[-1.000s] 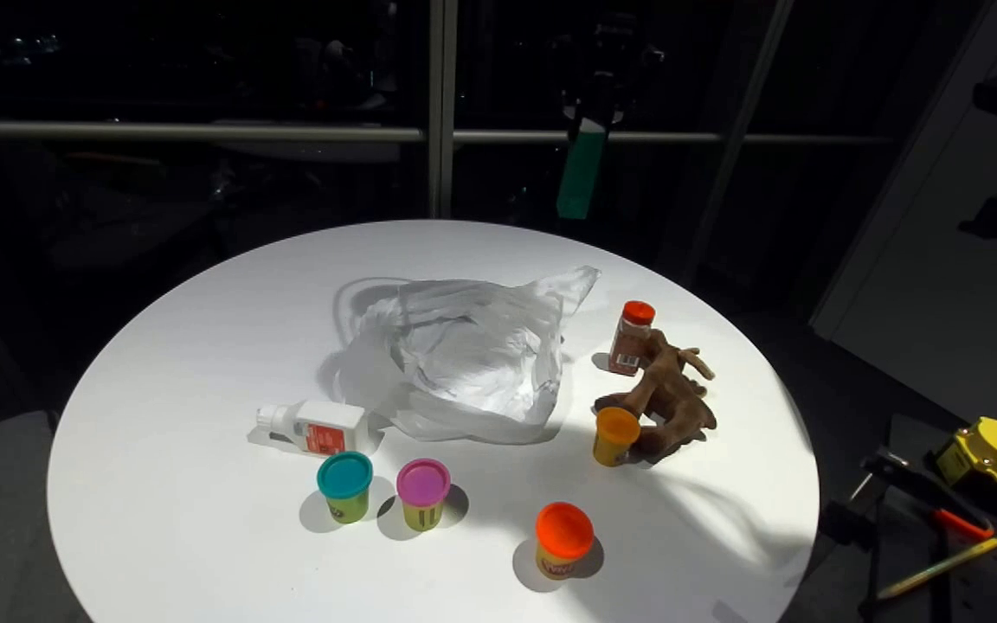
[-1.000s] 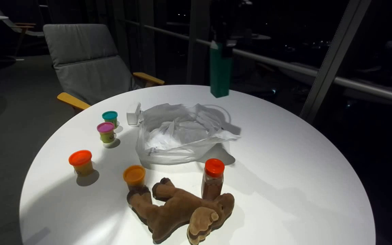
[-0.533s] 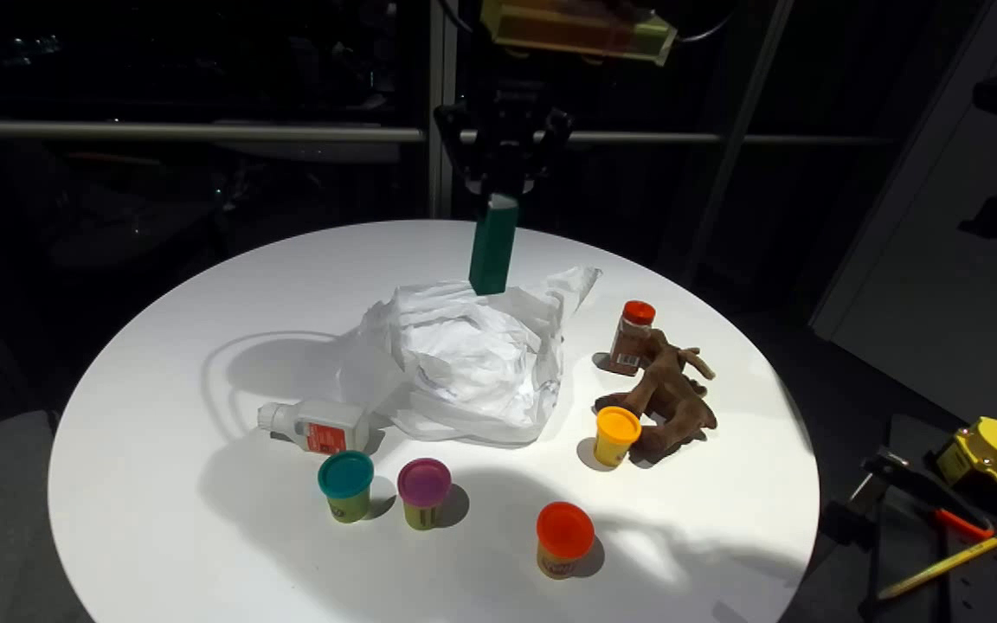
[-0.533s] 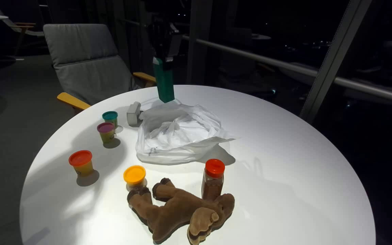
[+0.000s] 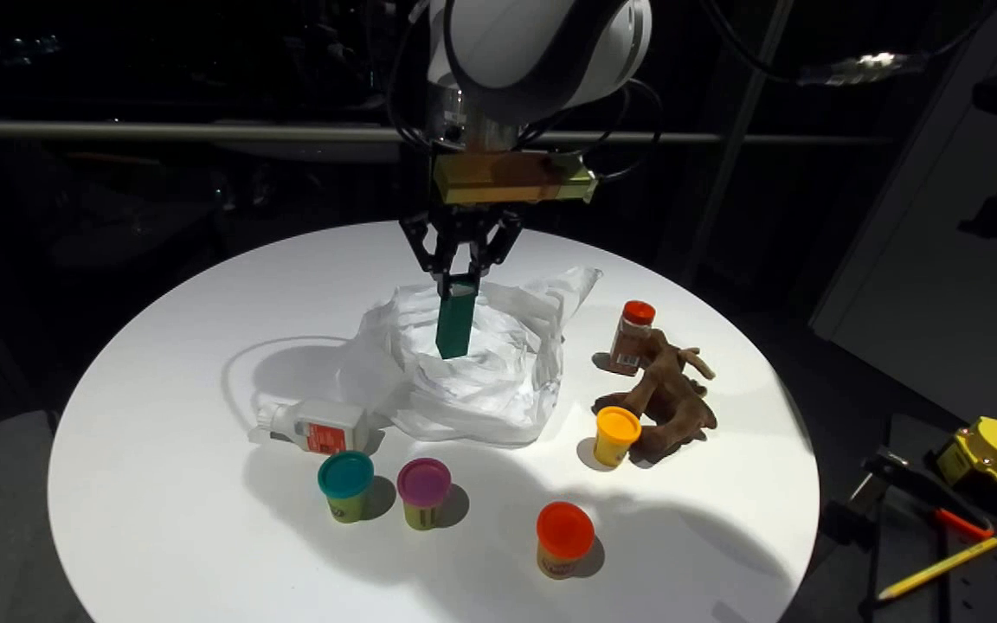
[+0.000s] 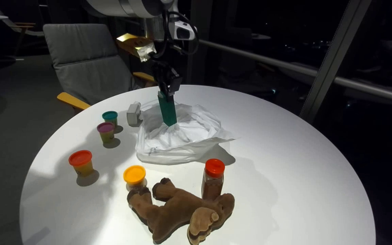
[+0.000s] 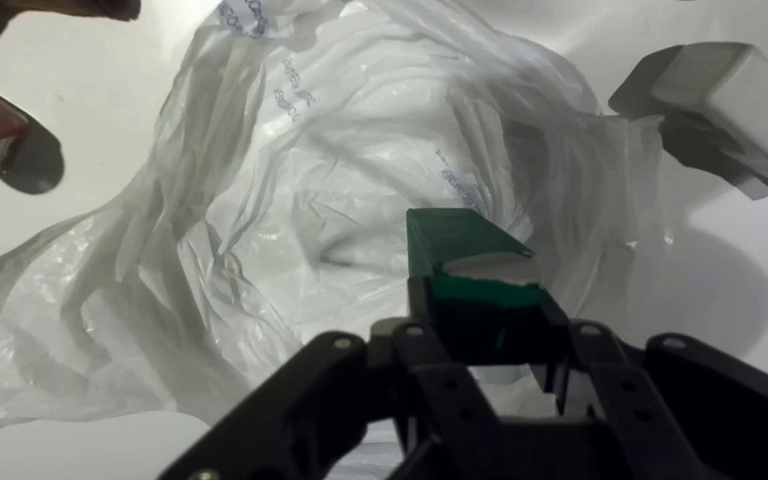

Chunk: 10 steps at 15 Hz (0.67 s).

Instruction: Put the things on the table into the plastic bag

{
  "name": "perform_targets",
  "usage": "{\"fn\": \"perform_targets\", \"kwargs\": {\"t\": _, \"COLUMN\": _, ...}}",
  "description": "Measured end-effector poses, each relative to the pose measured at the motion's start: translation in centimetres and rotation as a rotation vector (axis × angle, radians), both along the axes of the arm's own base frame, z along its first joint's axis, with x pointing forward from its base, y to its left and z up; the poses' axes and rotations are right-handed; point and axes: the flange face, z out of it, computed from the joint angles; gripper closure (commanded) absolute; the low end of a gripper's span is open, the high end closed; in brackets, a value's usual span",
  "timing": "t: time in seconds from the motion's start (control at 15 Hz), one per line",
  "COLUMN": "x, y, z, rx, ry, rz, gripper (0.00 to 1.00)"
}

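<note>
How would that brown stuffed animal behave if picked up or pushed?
The brown stuffed animal would probably squash and droop: its surface looks like soft plush. It seems unlikely to roll, lying sprawled with its legs stuck out. A push might tip the upright red-capped jar, which stands close by its head.

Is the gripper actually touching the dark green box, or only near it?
Touching. The wrist view shows the gripper closed on the upper end of the dark green box, gripping it from both sides.
</note>
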Motion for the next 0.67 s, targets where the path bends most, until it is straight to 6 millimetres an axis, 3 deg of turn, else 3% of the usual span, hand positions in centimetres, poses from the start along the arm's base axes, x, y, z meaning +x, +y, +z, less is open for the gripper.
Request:
{"fn": "perform_targets", "kwargs": {"t": 0.27, "x": 2.5, "y": -1.0, "z": -2.2, "rx": -0.026, "ry": -0.015, "rz": -0.013, "gripper": 0.9}}
{"fn": "perform_targets", "kwargs": {"t": 0.53, "x": 4.2, "y": -0.8, "z": -3.9, "rx": -0.045, "ry": -0.018, "rz": -0.009, "gripper": 0.9}}
{"fn": "perform_targets", "kwargs": {"t": 0.6, "x": 4.5, "y": -0.7, "z": -4.3, "rx": -0.051, "ry": -0.017, "rz": -0.007, "gripper": 0.4}}
{"fn": "perform_targets", "kwargs": {"t": 0.67, "x": 4.7, "y": -0.6, "z": -4.6, "rx": -0.056, "ry": -0.018, "rz": -0.004, "gripper": 0.39}}
